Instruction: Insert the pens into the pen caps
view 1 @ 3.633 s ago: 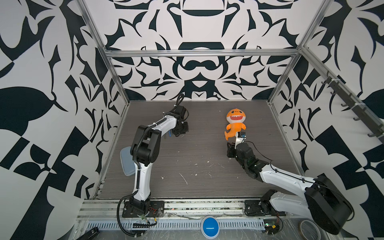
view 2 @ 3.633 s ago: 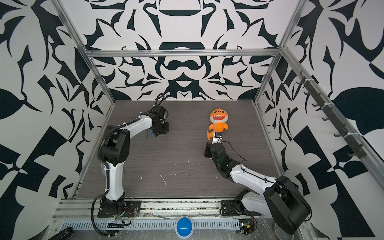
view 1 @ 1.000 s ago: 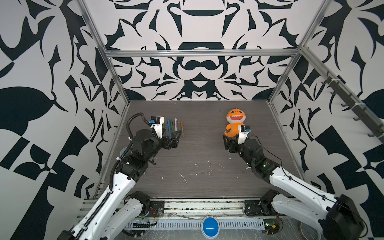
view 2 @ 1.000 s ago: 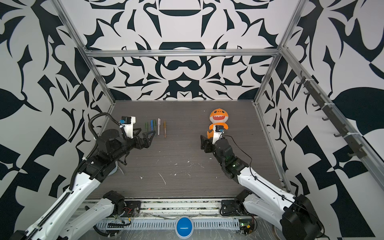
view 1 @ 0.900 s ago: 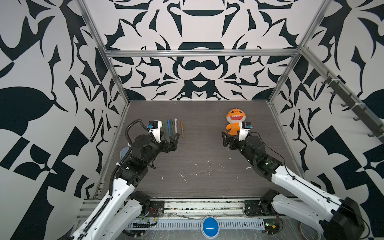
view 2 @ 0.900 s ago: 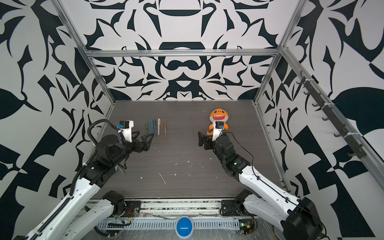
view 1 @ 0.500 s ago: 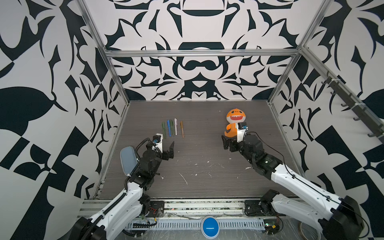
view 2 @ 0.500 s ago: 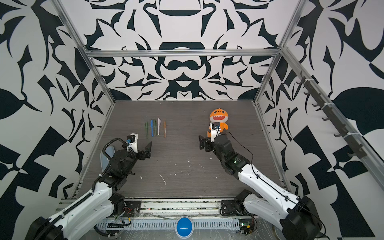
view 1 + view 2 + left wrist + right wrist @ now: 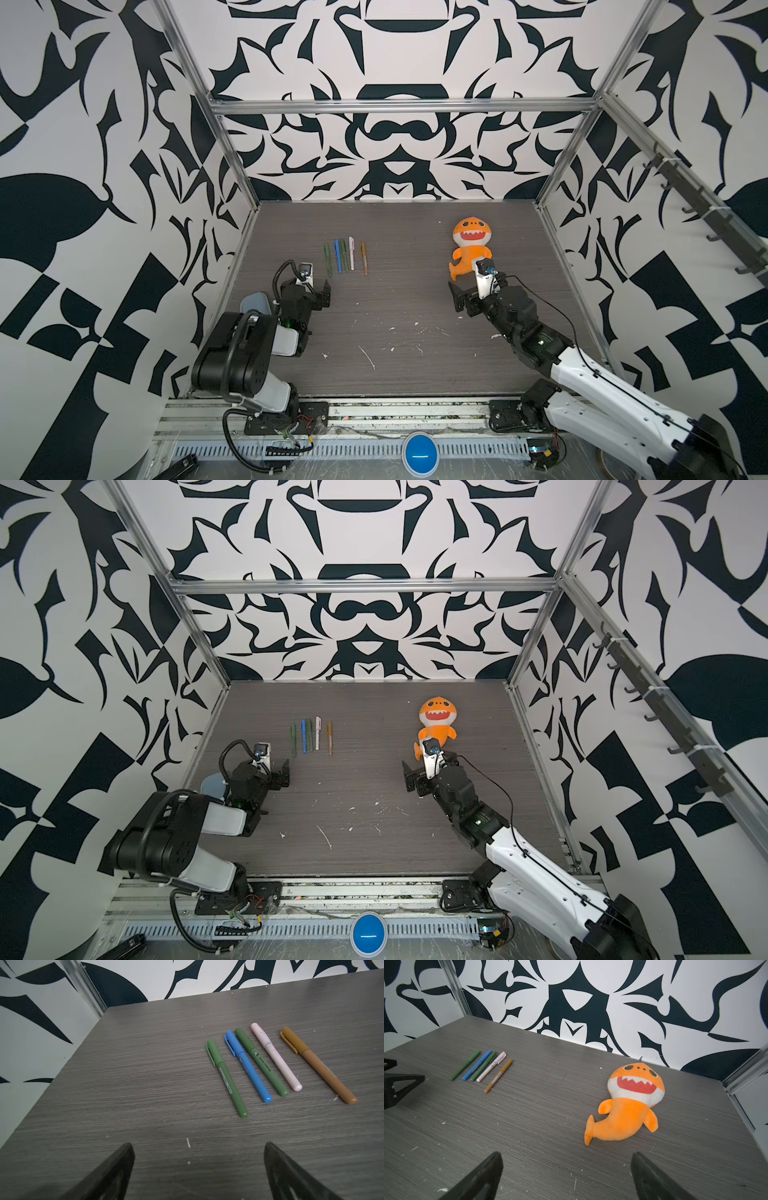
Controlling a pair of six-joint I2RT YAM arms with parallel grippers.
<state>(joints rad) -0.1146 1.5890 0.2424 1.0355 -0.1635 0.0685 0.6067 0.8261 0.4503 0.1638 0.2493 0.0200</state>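
- While both arms hang over the tabletop (image 9: 395, 299), five pens (image 9: 262, 1062) lie side by side on its left.
- Each pen wears its cap (image 9: 231, 1044), pushed fully on, I think.
- Wide apart, the left fingers (image 9: 118, 1167) hold nothing, close to the pens.
- Wide apart too, the right fingers (image 9: 485, 1178) hold nothing, near the orange toy shark (image 9: 623, 1118).

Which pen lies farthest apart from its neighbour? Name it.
The orange-brown pen, at the row's end nearest the plush shark. The widest gap in the row separates it from the pale pink pen.
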